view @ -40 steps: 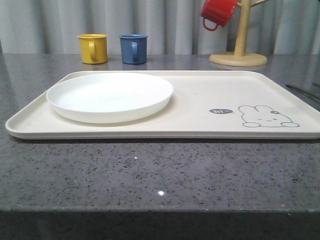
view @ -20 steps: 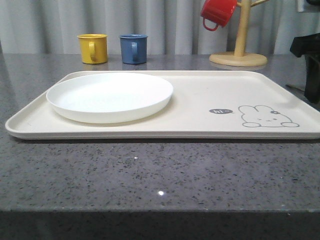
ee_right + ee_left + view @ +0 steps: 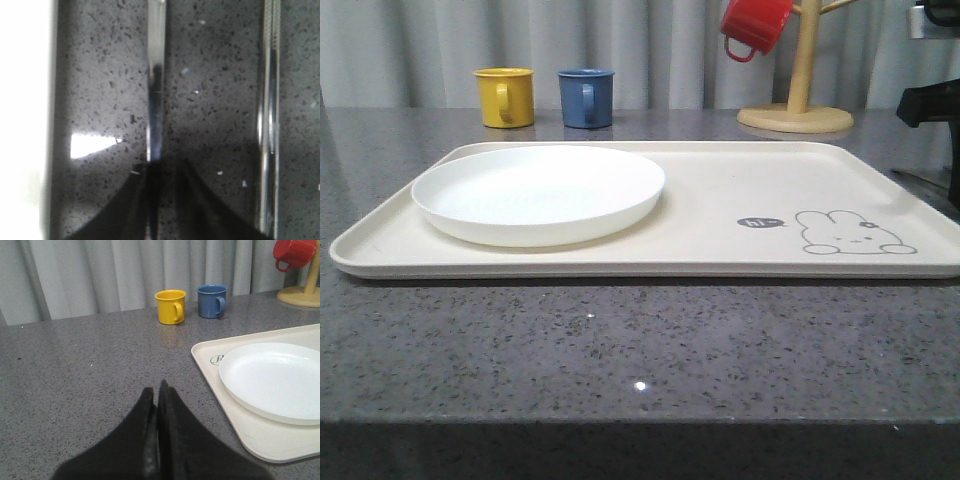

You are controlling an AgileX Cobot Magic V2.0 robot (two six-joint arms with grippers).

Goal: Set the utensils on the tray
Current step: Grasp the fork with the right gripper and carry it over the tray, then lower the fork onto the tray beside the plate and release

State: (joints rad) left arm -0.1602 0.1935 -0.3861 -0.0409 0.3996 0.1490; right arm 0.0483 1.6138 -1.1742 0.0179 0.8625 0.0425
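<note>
right claw (image 3: 161, 172) has just come down beside the tray (image 3: 720, 255), fingers spread over a silver utensil (image 3: 155, 75) on the counter (image 3: 640, 340), pickup next; left claw (image 3: 154, 405) clenched

"hi" speech bubble beside rabbit drawing on tray (image 3: 720, 190)

- We see the large flat cream rectangular tray (image 3: 720, 215) lying level on the speckled grey countertop, low rim all round, grey rabbit drawing and "hi" bubble at its right end.
- We see the round shallow white plate (image 3: 538, 193) sitting upright on the tray's left half, nothing in it.
- We spot two slim shiny silver metal utensil handles (image 3: 155, 95) lying flat on the counter, parallel, apart, just off the tray's edge.
</note>
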